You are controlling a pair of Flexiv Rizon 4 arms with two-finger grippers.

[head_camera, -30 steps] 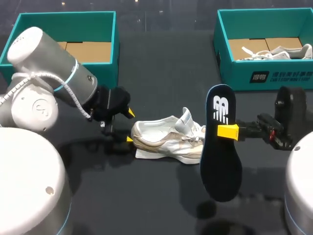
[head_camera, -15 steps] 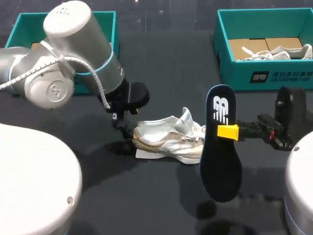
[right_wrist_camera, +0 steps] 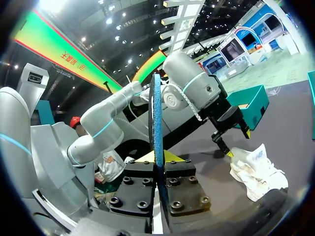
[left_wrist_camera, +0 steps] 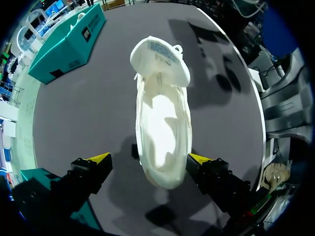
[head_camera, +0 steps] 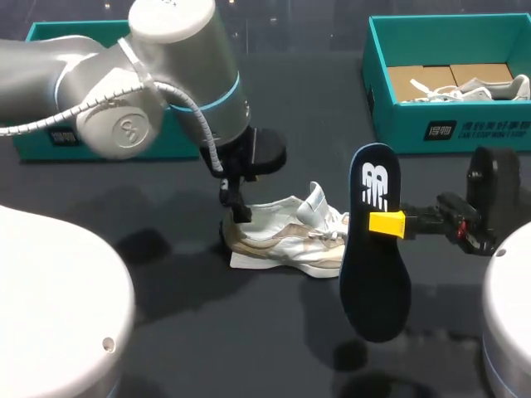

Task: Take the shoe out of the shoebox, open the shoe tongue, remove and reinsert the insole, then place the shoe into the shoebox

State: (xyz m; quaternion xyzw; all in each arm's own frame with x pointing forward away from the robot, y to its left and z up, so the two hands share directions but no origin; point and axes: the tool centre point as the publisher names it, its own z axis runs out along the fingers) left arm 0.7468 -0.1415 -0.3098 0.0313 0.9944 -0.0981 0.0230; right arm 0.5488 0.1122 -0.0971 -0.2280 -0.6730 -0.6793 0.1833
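Table: a dark grey tabletop point(head_camera: 274, 332) is carrying everything in the head view.
Shoe: a white low-top sneaker point(head_camera: 286, 236) is lying on its sole near the table's middle, outside both boxes, heel pointing to 9 o'clock and toe to 3 o'clock; its tongue is standing up and folding forward over the toe end, leaving the inside open point(left_wrist_camera: 162, 128).
Sheet: a flat white sheet point(head_camera: 249, 261) is sticking out from under the sneaker at its 7 o'clock side.
Insole: a dark navy foam insole with a white logo point(head_camera: 375, 240) is hanging upright in the air at the sneaker's 3 o'clock, clear of the table.
Right gripper: the right gripper point(head_camera: 383, 222) is pinching the insole at mid-length, both yellow tips pressing on its two faces point(right_wrist_camera: 157, 157).
Left gripper: the left gripper point(left_wrist_camera: 148, 158) is hanging over the sneaker's heel with its jaws spread wide, one finger on each side of the heel; the shoe is not being clamped.
Right box: a teal cardboard shoebox point(head_camera: 448, 133) is sitting at the sneaker's 1 o'clock, holding another white shoe.
Left box: a second teal shoebox point(head_camera: 29, 143) is sitting at 10 o'clock, largely hidden behind the left arm.
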